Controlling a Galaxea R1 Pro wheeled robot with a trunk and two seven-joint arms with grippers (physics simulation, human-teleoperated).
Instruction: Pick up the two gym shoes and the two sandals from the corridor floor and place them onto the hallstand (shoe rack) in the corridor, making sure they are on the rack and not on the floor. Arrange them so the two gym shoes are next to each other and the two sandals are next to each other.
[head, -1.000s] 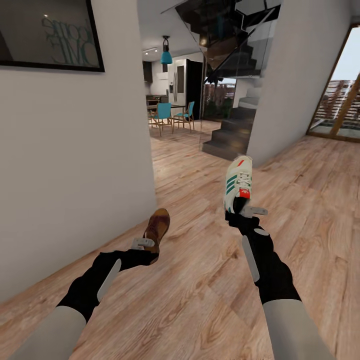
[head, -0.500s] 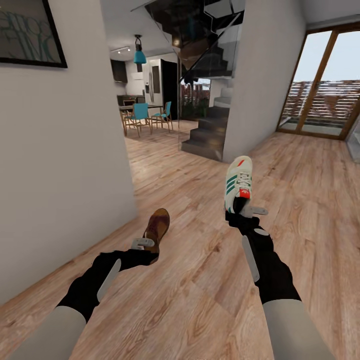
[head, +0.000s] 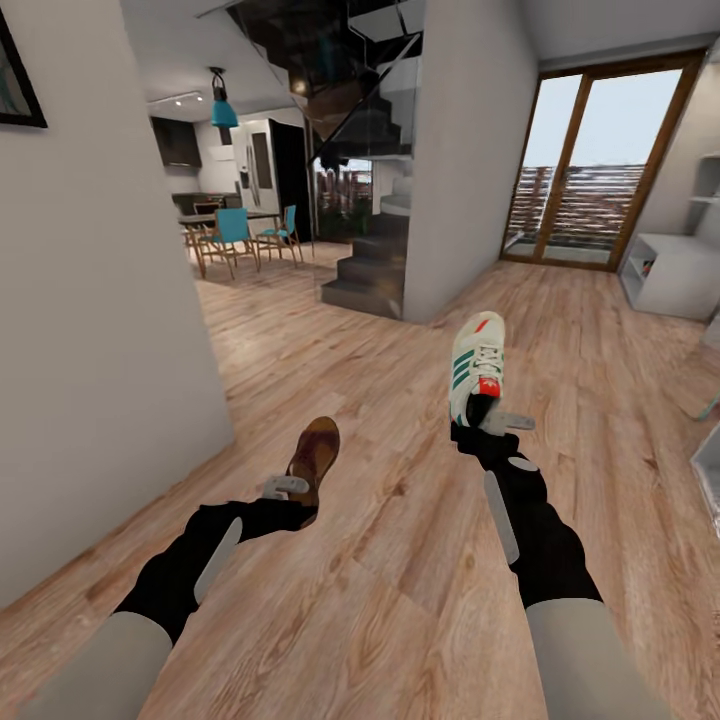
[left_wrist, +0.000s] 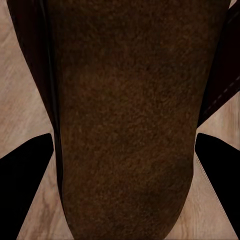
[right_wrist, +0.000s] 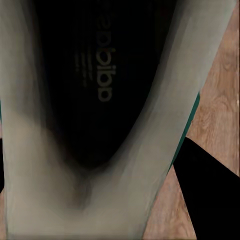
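Left gripper (head: 296, 492): fingers clamped on 1 flat brown leather sandal (head: 314, 455). Right gripper (head: 492, 418): clamped on 1 white green-striped sneaker (head: 475, 368). Both clear of floor. Risk: heel-end grips; shoes could slip in transit.

A sandal (head: 313, 455) sits between the jaws of the left gripper (head: 291, 497), reaching forward from them above the floor (head: 400, 600). To its right, a gym shoe (head: 475, 368) sits in the right gripper (head: 490, 420), toe pointing ahead. Left of the left jaws runs a wall (head: 100, 350). Far ahead of the right jaws stand stairs (head: 370, 270); a shelf unit (head: 670, 270) stands well off to their right.
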